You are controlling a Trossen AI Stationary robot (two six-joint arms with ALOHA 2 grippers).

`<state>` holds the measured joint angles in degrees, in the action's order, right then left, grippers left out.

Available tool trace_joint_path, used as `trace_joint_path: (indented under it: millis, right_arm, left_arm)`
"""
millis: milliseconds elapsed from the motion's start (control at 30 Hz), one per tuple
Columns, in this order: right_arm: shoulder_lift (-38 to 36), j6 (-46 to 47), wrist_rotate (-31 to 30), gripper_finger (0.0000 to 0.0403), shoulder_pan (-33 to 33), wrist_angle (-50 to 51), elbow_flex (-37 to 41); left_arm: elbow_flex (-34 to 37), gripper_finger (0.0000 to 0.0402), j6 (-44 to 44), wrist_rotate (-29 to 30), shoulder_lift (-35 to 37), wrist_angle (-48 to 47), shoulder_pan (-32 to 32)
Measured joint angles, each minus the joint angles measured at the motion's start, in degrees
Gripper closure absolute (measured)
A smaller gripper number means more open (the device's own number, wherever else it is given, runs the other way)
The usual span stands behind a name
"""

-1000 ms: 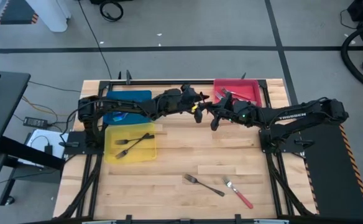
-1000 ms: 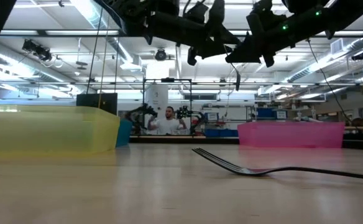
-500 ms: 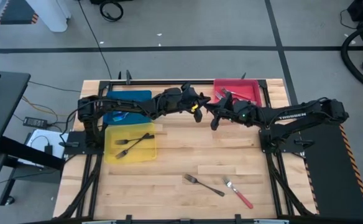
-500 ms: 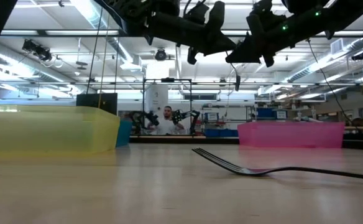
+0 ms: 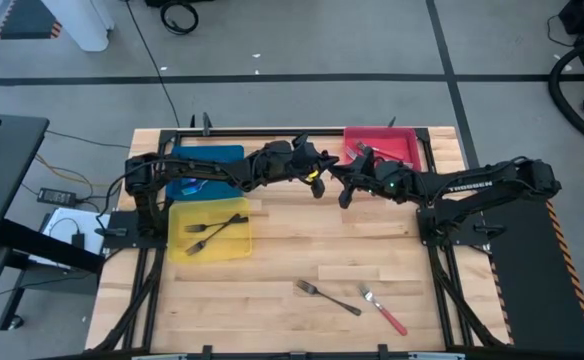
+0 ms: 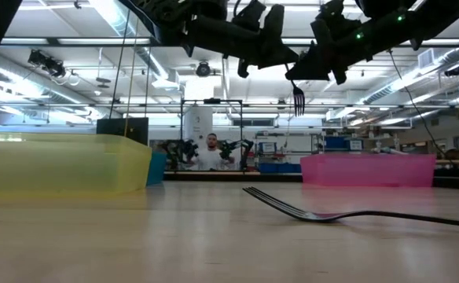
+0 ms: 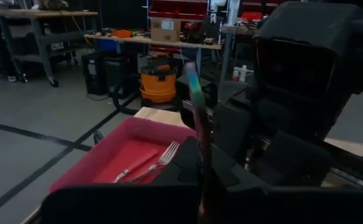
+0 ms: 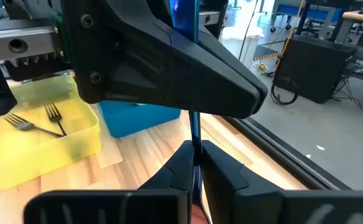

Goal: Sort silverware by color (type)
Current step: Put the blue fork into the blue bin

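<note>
At upper centre, both tools pinch 1 blue fork (image 8: 194,134): right tool (image 5: 344,188) should release once left tool (image 5: 317,180) grips firmly.

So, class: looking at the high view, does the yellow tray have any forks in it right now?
Yes. Two dark forks lie crossed inside the yellow tray, on the left side of the table.

Hanging fork (image 6: 298,98) now turned, tines showing, about as high as before
</note>
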<state>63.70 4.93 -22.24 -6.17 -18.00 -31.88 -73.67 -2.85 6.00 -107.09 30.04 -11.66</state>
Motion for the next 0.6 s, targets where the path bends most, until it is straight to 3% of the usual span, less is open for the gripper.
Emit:
trace_joint_path:
  millis: [300,600]
  right_arm:
    - [0.0,-0.6,-0.6,0.0308,0.0,-0.4,0.0]
    - [-0.8,-8.2,-3.5,0.0270,-0.2,-0.5,0.0]
  left_arm:
    - [0.0,0.0401,4.2,0.9,0.6,-2.1,-0.6]
    - [0.1,0.0401,12.2,5.7,10.7,-27.6,-5.7]
